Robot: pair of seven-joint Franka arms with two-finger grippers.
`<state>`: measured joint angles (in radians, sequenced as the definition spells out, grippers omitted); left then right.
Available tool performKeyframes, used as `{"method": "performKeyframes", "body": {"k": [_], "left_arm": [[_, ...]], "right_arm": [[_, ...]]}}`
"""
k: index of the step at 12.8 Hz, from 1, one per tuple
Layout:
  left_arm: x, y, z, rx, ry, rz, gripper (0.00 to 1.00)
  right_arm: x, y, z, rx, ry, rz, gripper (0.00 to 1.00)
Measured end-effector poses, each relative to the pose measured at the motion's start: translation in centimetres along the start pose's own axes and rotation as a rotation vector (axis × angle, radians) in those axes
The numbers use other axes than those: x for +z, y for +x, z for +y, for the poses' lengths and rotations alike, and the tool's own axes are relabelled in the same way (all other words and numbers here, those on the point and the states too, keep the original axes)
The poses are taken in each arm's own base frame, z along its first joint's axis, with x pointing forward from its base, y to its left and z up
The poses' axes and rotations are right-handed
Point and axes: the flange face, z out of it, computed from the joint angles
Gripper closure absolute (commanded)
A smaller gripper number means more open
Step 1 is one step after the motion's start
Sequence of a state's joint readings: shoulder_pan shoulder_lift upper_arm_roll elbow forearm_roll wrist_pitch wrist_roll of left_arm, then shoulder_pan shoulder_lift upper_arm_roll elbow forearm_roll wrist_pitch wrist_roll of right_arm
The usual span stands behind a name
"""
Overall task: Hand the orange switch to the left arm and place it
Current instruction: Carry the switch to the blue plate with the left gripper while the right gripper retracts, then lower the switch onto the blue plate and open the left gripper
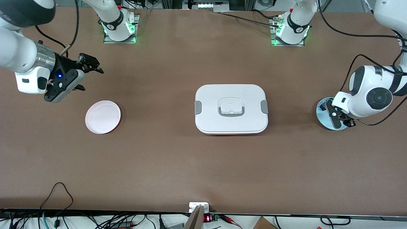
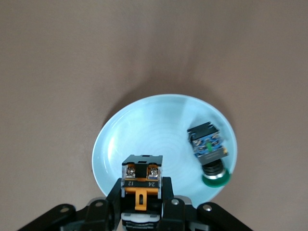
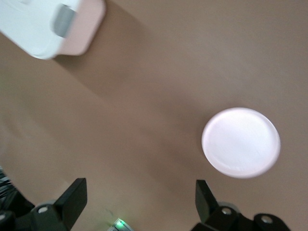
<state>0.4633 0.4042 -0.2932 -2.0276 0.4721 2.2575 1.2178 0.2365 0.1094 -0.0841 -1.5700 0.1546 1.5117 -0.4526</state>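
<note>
The orange switch (image 2: 141, 185), black with an orange band and two screws, sits between the fingers of my left gripper (image 2: 141, 192). That gripper (image 1: 337, 118) is shut on it, low over the light blue plate (image 1: 320, 114) at the left arm's end of the table; I cannot tell whether the switch still touches the plate. In the front view the switch is hidden by the arm. The white box (image 1: 210, 98) with grey clips lies at the table's middle. My right gripper (image 1: 92, 79) is open and empty, up over the table at the right arm's end.
A black-grey block with a green tip (image 2: 208, 149) lies on the blue plate (image 2: 154, 130) beside the switch. An empty pink plate (image 1: 103, 116) lies near my right gripper and shows in the right wrist view (image 3: 240, 142), with a box corner (image 3: 33, 24).
</note>
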Motion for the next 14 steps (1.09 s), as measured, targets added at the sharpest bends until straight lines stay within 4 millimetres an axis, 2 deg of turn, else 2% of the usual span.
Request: {"method": "performKeyframes", "body": {"k": [2,4,6,7,8,10,12,13,14], "left_arm": [[2.5,-0.7,-0.1,0.040,-0.004,0.031,0.85],[4.0,-0.3,-0.2,0.060,-0.002,0.050,0.85],[5.2,-0.5,-0.3,0.067,0.003,0.067,0.79],[5.8,-1.0,-0.4,0.062,0.002,0.076,0.58],[6.3,-1.4,-0.4,0.062,0.003,0.083,0.01],[6.5,-1.8,-0.4,0.063,0.005,0.086,0.00],[5.5,-1.4,-0.7,0.078,0.001,0.084,0.00],[4.2,-0.9,-0.8,0.088,-0.016,0.074,0.00],[2.1,-0.3,-0.9,0.087,-0.037,0.064,0.00]], "right_arm": [[-0.9,-1.3,0.7,0.033,-0.128,-0.010,0.00],[-1.5,-2.4,1.8,0.052,-0.200,0.059,0.00],[-1.0,-3.5,2.7,0.069,-0.209,0.085,0.00],[-0.5,-3.9,2.8,0.075,-0.202,0.073,0.00],[-0.1,-4.3,2.9,0.085,-0.193,0.058,0.00],[0.7,-5.1,3.5,0.149,-0.175,0.032,0.00],[1.3,-5.6,3.7,0.219,-0.165,0.023,0.00],[1.4,-5.8,3.7,0.236,-0.164,0.023,0.00],[1.4,-5.9,3.8,0.246,-0.164,0.025,0.00]]}}
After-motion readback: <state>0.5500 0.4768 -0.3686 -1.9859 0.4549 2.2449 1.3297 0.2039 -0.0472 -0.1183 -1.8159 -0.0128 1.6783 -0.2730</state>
